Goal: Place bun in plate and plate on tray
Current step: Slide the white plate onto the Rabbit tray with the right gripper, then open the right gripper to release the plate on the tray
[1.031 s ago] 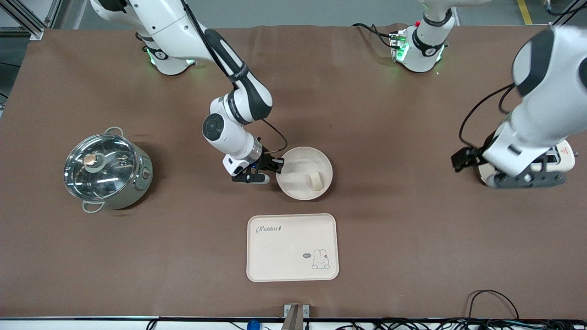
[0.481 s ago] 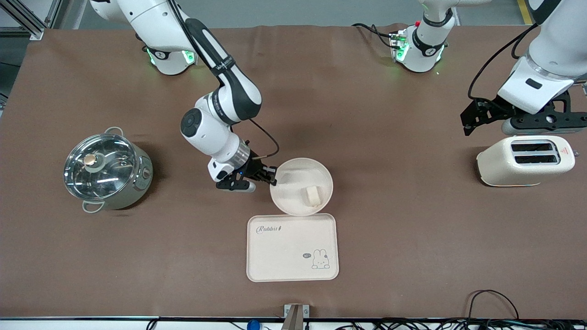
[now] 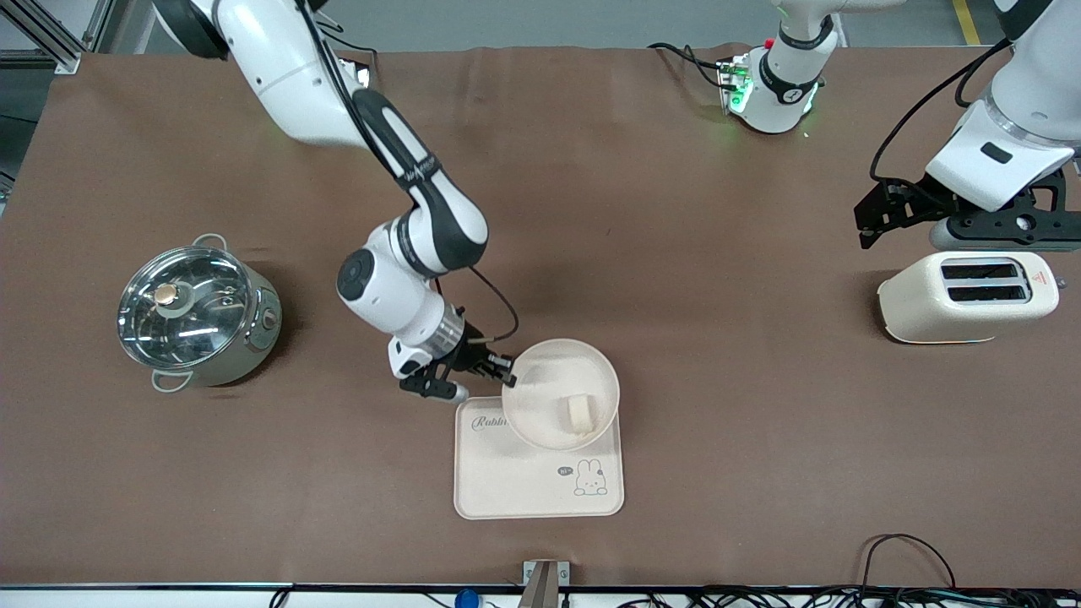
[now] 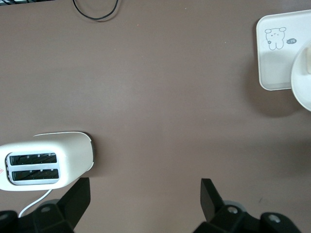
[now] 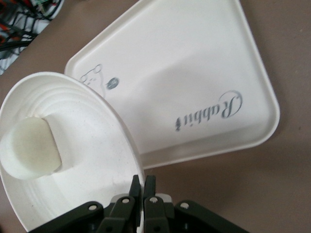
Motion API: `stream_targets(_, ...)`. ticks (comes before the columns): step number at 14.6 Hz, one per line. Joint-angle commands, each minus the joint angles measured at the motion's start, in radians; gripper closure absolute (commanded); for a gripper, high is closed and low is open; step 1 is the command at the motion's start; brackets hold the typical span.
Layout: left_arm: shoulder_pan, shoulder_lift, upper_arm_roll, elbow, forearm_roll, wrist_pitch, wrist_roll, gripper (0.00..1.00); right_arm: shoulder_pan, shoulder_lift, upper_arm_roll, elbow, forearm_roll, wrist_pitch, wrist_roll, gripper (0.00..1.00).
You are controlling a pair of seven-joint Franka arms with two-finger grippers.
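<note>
My right gripper pinches the plate rim over the tray; stiff, light, but the bun may slide. My left gripper waits open above the toaster.

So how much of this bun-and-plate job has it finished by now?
The bun already lies in the plate. The right gripper pinches the plate's rim and holds it over part of the tray; setting it down and letting go is left. The left gripper waits open above the toaster.
</note>
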Motion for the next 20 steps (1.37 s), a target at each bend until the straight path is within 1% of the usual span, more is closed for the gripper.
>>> stream_targets(1,0.003,0.02,0.001,0.039,-0.015,-0.026,0.013,0.0,-0.029,0.119,0.009,0.142,0.02,-0.008,0.023,1.0)
stream_targets(2,0.009,0.025,0.004,0.041,-0.022,-0.026,0.02,0.0,-0.04,0.144,0.009,0.166,0.02,-0.008,0.033,1.0)
stream_targets(3,0.007,0.022,0.013,0.038,-0.056,-0.014,0.026,0.0,-0.056,0.167,0.009,0.184,0.02,-0.008,0.033,1.0)
stream_targets(4,0.01,0.022,0.015,0.038,-0.088,0.006,0.036,0.0,-0.075,0.178,0.011,0.201,0.023,-0.01,0.038,1.0)
stream_targets(6,0.021,0.02,0.022,0.036,-0.114,0.038,0.05,0.0,-0.101,0.193,0.011,0.222,0.022,-0.031,0.052,1.0)
stream_targets(8,0.012,-0.001,0.038,0.038,-0.118,0.045,0.03,0.0,-0.11,0.213,0.009,0.255,0.013,-0.071,0.055,1.0)
stream_targets(10,0.006,-0.023,0.07,0.032,-0.116,0.074,0.027,0.0,-0.104,0.219,0.006,0.255,-0.004,-0.077,0.055,1.0)
stream_targets(13,-0.02,-0.07,0.101,-0.016,-0.104,0.066,0.023,0.0,-0.097,0.236,0.005,0.278,-0.024,-0.097,0.056,1.0)
stream_targets(14,-0.019,-0.07,0.111,-0.017,-0.104,0.062,0.027,0.0,-0.095,0.241,0.005,0.287,-0.026,-0.099,0.059,1.0)
stream_targets(16,-0.005,-0.041,0.11,0.009,-0.11,0.039,0.021,0.0,-0.093,0.255,0.005,0.302,-0.026,-0.099,0.061,1.0)
stream_targets(20,-0.007,-0.037,0.11,0.015,-0.102,0.036,0.02,0.0,-0.095,0.265,0.005,0.315,-0.026,-0.096,0.069,0.99)
